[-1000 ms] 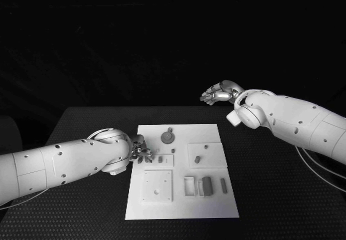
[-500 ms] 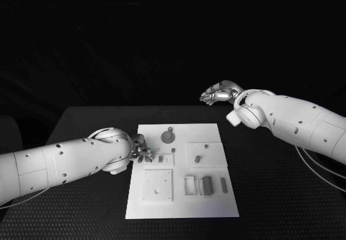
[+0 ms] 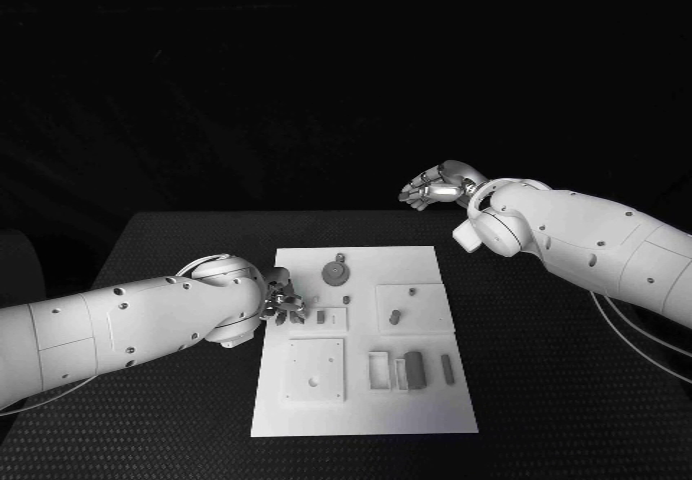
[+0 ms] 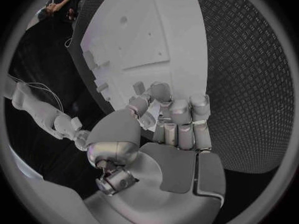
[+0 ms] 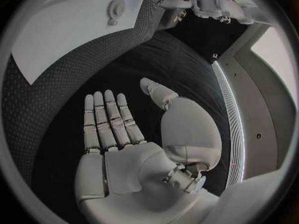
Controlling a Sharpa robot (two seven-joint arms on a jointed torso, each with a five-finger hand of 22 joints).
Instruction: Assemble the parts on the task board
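Landmark: the task board (image 3: 361,400), a white plate lying mid-bench, long axis running away from the robot.
Near end of board: a square plate (image 3: 315,371) and beside it a slotted block with upright grey parts (image 3: 414,369).
Left hand (image 3: 280,303): at the board's left edge, about halfway along; fingers curled together over a small grey part (image 3: 320,319). Whether it grips anything cannot be told.
Key relation: that part lies just board-inward of the left hand; judged the nearer hand by far.
Far end of board: round gear-like part (image 3: 336,272).
Right hand (image 3: 433,187): raised beyond the board's far right corner, well apart; palm flat, fingers extended, holding nothing.
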